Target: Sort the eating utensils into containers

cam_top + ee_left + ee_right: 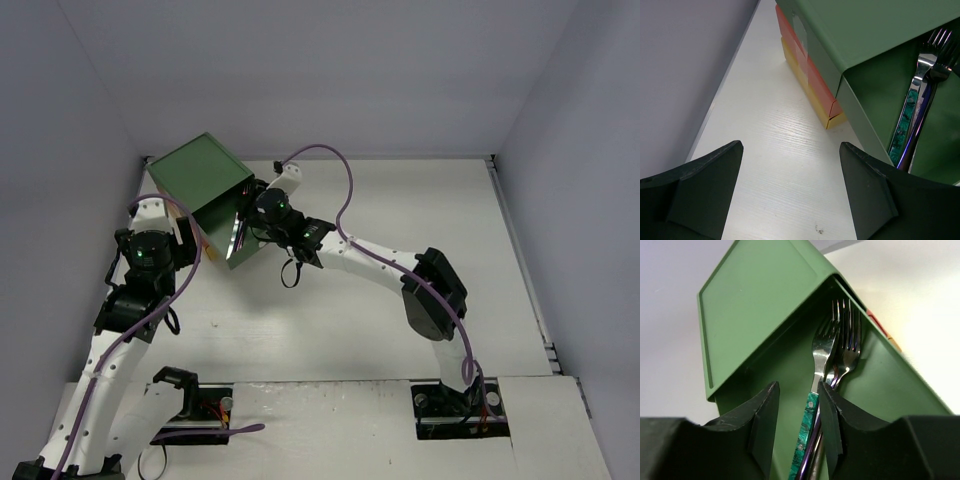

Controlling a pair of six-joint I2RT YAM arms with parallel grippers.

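Note:
The green-topped chest [198, 170] stands at the back left with its green drawer [240, 243] pulled out. Several forks lie in the drawer: a teal-handled fork [808, 429], a purple one and silver ones [846, 347]. They also show in the left wrist view [912, 107]. My right gripper [798, 387] is open just above the drawer [885, 375], and the teal handle lies between its fingers, close to the right one. My left gripper [791, 147] is open and empty over the bare table beside the chest. The orange-red drawer [810, 70] and the yellow drawer [805, 89] are shut.
The grey side wall [685, 70] runs close on the left of the left gripper. The back wall stands just behind the chest [755, 300]. The white table [400, 200] stretches to the right of the chest.

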